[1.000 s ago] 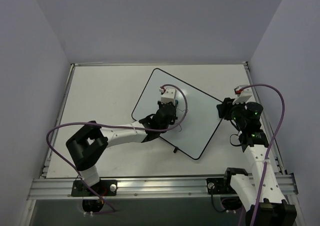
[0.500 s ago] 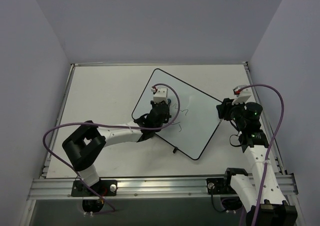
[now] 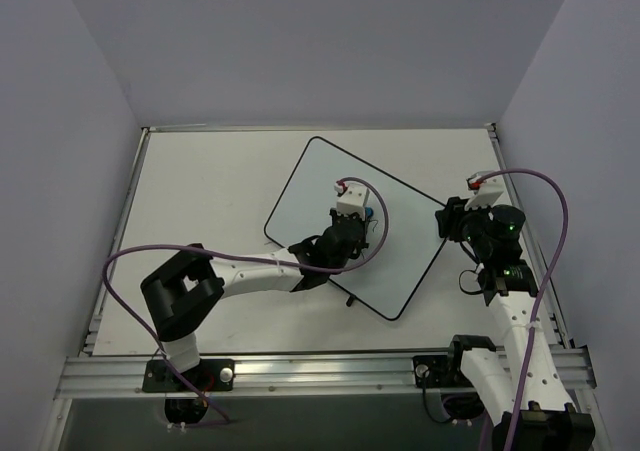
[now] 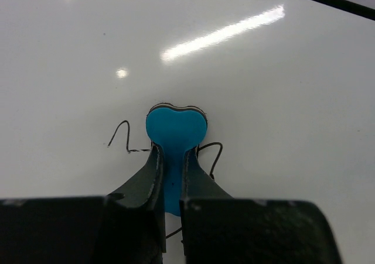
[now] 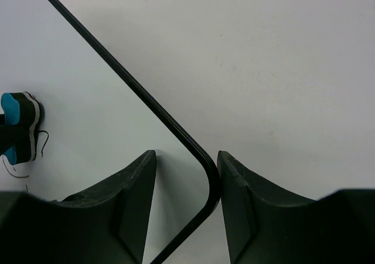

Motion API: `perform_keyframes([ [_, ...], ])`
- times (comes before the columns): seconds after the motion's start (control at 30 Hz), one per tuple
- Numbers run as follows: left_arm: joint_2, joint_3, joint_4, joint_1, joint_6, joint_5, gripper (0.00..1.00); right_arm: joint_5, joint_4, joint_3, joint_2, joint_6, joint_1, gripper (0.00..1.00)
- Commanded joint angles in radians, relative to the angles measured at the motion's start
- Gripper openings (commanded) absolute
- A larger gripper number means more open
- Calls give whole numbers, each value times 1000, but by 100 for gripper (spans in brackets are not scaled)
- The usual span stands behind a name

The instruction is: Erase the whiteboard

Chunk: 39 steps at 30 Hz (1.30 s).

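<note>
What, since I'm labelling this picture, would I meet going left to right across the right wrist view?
Blue eraser → left-hand finger of the right end effector → black corner rim of the whiteboard → the end effector's other finger.

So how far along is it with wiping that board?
Most of the whiteboard looks clean already. The left hand is pinching the blue eraser against the board, while the right hand straddles the board's corner. Left to do: thin black scribbles on either side of the eraser.
</note>
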Motion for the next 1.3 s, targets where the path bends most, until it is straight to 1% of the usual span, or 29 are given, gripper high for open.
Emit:
perform_keyframes([
  [0.0,64,47,-29,-32,-8,98,2,-50,52,38,-23,-1,26,41],
  [0.13,47,48,-61,-30,-10,52,2,-46,52,38,-21,-4,28,41],
  [0.27,45,44,-52,-38,13,66,2,-44,57,37,-23,-3,28,41],
  [0.4,54,45,-75,-41,-5,17,2,-38,52,40,-21,-7,28,41],
  [0.5,50,45,-158,-9,-48,-26,2,-41,52,40,-23,-7,29,41],
  [0.57,36,34,-170,43,-68,-13,2,-43,52,41,-23,-9,29,41],
  [0.8,-5,-4,-172,123,-46,3,2,-50,52,44,-18,-16,32,40],
  [0.97,-19,-27,-164,131,-37,-14,2,-44,52,44,-24,-19,34,40],
  [1.1,-15,-38,-161,149,-43,1,2,-44,58,38,-36,-20,37,40],
  [1.27,-5,-22,-152,116,-31,29,2,-43,66,34,-49,-20,42,40],
])
